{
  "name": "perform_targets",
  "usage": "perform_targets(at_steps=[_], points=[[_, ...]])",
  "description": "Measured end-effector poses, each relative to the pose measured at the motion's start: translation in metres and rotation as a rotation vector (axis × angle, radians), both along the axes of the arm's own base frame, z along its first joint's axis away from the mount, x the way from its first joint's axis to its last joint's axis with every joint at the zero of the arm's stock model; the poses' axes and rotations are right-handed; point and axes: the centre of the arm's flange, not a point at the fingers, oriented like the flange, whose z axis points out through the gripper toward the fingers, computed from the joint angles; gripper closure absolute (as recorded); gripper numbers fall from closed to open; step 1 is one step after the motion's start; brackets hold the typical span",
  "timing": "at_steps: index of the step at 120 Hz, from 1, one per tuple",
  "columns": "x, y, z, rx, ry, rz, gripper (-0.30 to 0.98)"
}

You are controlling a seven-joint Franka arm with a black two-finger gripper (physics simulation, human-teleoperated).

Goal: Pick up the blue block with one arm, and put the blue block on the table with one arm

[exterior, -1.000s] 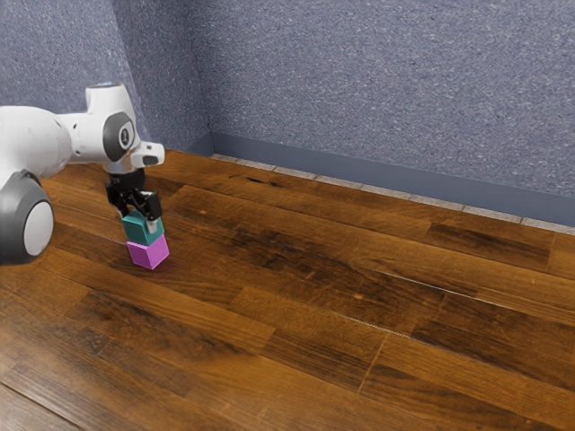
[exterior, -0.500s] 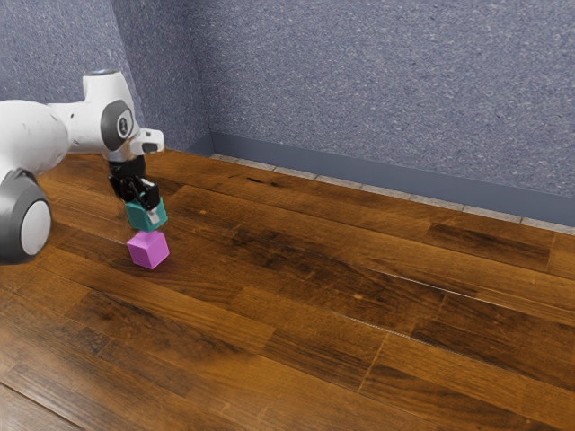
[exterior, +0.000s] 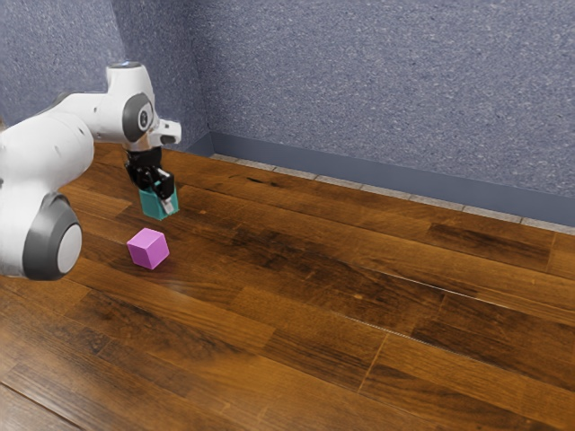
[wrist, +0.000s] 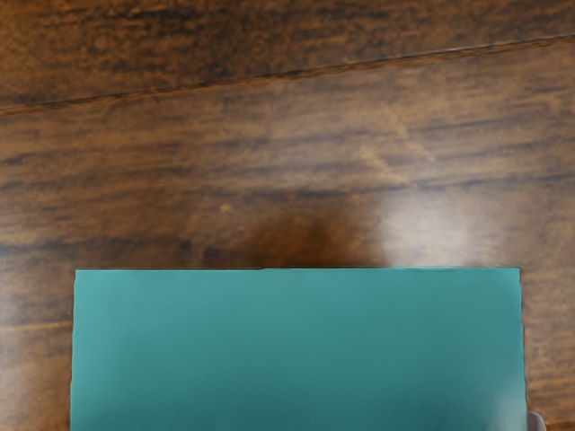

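Blue block [exterior: 154, 206] (rather teal) clamped in the gripper [exterior: 159, 197]

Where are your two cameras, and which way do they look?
Exterior view: beside my arm, looking down across the wooden floor to the wall; my arm and gripper show.
Wrist view: rides by my gripper, looking past the teal block at the floor; a small grey bit may be a finger.
Both share the teal block and the wooden floor.
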Motion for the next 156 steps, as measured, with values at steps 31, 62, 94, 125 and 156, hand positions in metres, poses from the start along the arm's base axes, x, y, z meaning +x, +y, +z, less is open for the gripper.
perform_targets(at_steps=[31,62,94,125,156], points=[[0.002,-0.003,-0.044,-0.012,0.048,-0.004,0.43],[0.003,-0.006,-0.056,-0.012,0.052,-0.008,0.42],[0.004,-0.008,-0.055,-0.031,0.046,-0.017,0.16],[0.004,-0.009,-0.022,-0.027,0.012,-0.027,0.07],[-0.041,-0.017,0.153,-0.045,-0.144,-0.023,0.04]])
